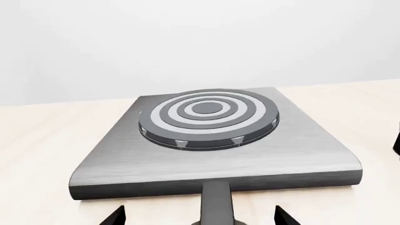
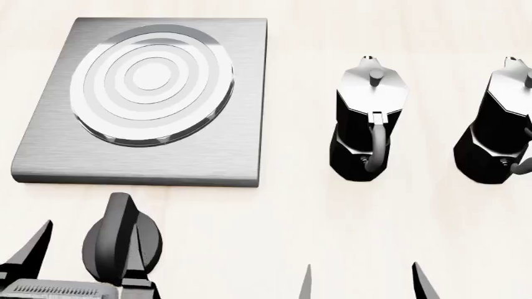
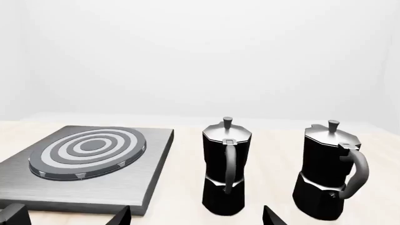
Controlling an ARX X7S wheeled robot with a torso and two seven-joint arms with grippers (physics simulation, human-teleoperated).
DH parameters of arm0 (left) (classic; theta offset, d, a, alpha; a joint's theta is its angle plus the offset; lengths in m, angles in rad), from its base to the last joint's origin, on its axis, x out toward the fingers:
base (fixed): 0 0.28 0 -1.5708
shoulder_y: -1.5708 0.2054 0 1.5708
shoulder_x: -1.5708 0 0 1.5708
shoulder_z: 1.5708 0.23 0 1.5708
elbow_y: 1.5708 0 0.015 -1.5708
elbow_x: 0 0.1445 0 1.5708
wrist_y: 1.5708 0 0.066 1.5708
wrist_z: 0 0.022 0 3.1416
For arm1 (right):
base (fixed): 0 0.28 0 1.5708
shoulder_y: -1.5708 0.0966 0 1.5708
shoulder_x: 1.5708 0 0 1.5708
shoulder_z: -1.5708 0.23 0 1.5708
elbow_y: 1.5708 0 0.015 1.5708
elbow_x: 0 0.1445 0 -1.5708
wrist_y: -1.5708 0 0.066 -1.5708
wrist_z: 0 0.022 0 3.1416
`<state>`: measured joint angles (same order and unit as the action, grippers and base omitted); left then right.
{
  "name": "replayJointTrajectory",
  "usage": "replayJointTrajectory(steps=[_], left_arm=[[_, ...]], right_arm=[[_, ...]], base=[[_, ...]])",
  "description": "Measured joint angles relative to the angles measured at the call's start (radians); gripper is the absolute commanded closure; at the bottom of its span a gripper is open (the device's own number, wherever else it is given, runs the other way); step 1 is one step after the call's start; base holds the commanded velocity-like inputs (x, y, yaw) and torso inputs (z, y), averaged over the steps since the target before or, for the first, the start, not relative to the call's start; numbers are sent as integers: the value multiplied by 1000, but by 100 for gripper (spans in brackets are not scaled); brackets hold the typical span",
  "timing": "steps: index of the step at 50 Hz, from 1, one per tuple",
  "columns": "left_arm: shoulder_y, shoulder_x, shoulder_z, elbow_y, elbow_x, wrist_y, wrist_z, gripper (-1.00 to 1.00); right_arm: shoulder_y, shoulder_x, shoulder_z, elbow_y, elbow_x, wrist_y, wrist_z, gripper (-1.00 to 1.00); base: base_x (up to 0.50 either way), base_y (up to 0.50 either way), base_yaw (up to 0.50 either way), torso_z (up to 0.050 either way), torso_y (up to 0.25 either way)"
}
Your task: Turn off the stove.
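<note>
Stove (image 2: 146, 99) at 11 o'clock on the table (image 2: 399, 218), knob (image 2: 122, 240) at its near edge between the spread, empty left hand (image 2: 87, 261) fingers; an off-centre closure could slip off the ridged knob, leaving it unturned.

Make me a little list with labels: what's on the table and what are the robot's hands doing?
surface: pale wooden table
stove: grey metal slab with a ringed round burner
knob: black, ridged, at the stove's near edge
pots: two moka pots, one beside the stove, the other further right; both upright, handles toward the robot
left gripper: jaws open either side of the knob
right gripper: jaws open, holding nothing
</note>
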<state>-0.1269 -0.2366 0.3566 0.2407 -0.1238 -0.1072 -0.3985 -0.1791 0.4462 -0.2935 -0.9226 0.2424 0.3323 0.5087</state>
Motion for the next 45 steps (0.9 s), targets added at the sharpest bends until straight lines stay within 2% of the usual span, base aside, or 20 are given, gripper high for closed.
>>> replayJointTrajectory(steps=[45], left_arm=[[-75,16,-1,-228,5,94,-22,-100]], right_arm=[[5,17,-15,-1,8,-7,16,-100]], base=[[0,0,0,0,0]])
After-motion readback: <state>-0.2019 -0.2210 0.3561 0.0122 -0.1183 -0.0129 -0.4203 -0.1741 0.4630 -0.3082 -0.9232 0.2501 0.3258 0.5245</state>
